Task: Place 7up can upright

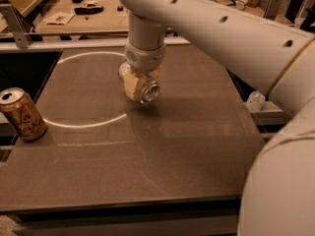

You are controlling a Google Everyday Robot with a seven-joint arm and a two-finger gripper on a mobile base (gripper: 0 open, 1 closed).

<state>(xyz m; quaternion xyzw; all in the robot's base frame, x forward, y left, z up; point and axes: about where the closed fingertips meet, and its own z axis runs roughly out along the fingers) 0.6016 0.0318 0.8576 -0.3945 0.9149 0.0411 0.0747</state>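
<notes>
Silver, glinting mid-table: the round end of the 7up can (149, 91), on its side, facing roughly 4 o'clock. Pinched by the cream fingers of the gripper (140, 86), pressed in on the can's body, a little toward 12 o'clock from the middle of the dark table (147, 171). Hung from the big pale arm (221, 28) reaching in from 2 o'clock. Low over the surface, touching or just clear, hard to say, with a tight shadow right beneath.

By the look of it, mid-task: grasped, not yet stood up. Next move, most likely, a quarter turn of the wrist to bring one silver end flat down, then a gentle lowering before letting go. Some risk of rolling away if released while tilted.

Over at 9 o'clock, at the table's edge and well apart from the gripper, a gold-brown can (22, 114) with dark cursive lettering, upright, top opening in sight, contents impossible to tell. Just beside the white ring (83, 126) marked on the tabletop. No tray, bin or bowl on the table, and the 7up can's contents equally hidden.
</notes>
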